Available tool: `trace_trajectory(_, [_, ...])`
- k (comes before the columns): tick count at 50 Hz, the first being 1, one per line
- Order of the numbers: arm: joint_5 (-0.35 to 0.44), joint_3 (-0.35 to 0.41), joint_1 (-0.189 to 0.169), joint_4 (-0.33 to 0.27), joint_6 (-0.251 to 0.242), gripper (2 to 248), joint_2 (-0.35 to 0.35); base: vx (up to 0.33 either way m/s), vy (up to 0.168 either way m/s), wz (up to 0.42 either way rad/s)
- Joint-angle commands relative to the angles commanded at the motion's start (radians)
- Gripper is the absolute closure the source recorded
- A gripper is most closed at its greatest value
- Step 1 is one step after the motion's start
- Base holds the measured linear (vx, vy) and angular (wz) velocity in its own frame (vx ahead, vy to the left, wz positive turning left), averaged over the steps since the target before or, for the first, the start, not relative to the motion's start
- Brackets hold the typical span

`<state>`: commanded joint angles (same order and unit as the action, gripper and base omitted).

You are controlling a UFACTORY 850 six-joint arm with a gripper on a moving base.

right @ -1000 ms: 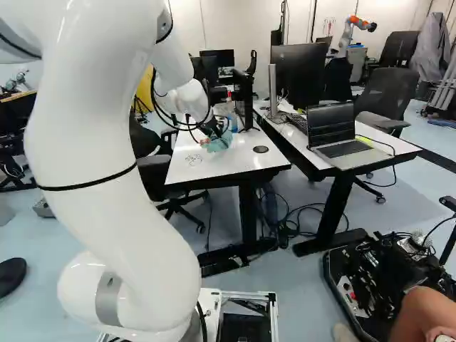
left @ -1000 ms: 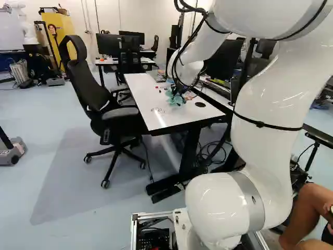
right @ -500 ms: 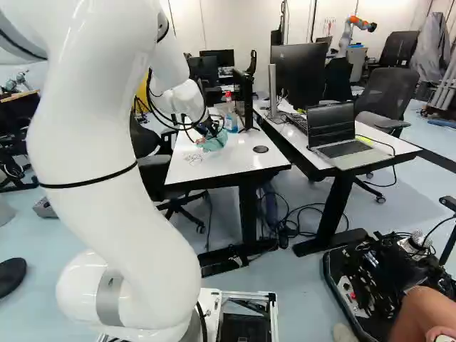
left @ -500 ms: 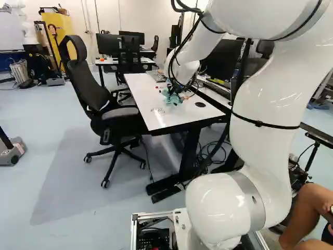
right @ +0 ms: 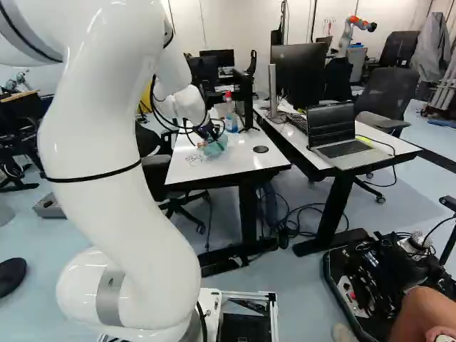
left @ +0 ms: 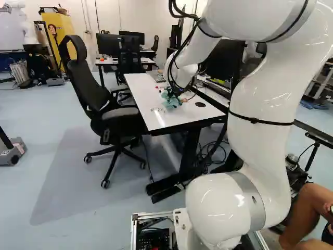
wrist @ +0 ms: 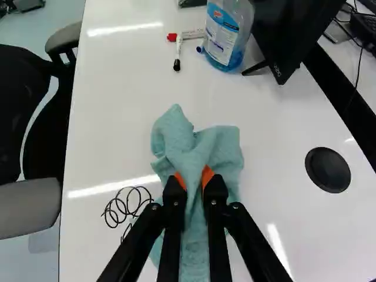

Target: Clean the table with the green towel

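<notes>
White tabletop (wrist: 117, 88) — gripper (right: 207, 132) is clamped on green towel (wrist: 176, 141), scribble (wrist: 124, 207) nr L edge; R base view shows laptop (right: 347, 152) — wrist view doesn't.

towel (wrist: 220, 147) on tbl (wrist: 123, 106), chair (left: 83, 80) to L, btl (wrist: 226, 38) behind

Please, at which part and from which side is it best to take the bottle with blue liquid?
Probably below the red top of the bottle, coming level from the side of the towel: it stands upright, with a monitor close on one side and markers on the other. The gripper would first have to release the towel.
</notes>
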<state>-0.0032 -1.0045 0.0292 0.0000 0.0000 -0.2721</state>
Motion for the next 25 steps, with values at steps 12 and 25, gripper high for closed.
trace_trajectory(12, [0.000, 0.000, 0.000, 0.000, 0.000, 204, 0.000, 0.000, 0.000, 0.000])
trace_trajectory(25, [0.000, 0.000, 0.000, 0.000, 0.000, 204, 0.000, 0.000, 0.000, 0.000])
